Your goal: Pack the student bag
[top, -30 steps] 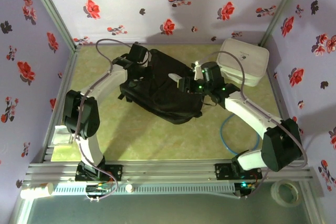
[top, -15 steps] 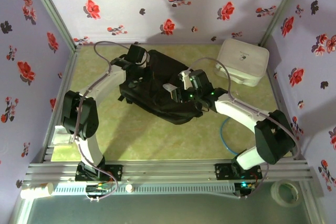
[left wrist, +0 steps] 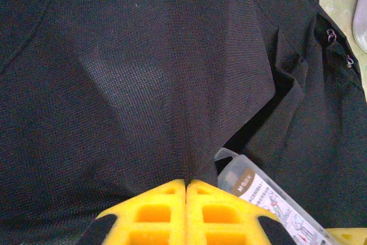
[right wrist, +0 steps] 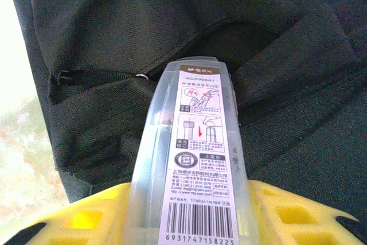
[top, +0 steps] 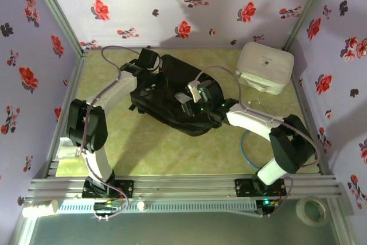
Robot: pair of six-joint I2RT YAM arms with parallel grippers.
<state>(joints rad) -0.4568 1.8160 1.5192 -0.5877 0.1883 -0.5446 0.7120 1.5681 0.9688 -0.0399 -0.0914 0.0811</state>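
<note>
The student bag (top: 172, 97) is lying across the middle of the table (top: 172, 153), toward its far side. My left claw (top: 152, 66) is sitting at the bag's far left end, pinching a fold of its fabric. My right claw (top: 194, 92) is hanging over the bag's middle, gripping a plastic box (right wrist: 195, 159) whose far end is pointing at the bag's opening. A zip case (top: 265, 67) is resting in the far right corner, apart from the bag. A cable (top: 245, 147) is lying on the table to the bag's near right.

The clear plastic case (right wrist: 195, 159) carries a label (right wrist: 200, 199) reading "M&G", with barcode number 6931747158225 beneath.
</note>
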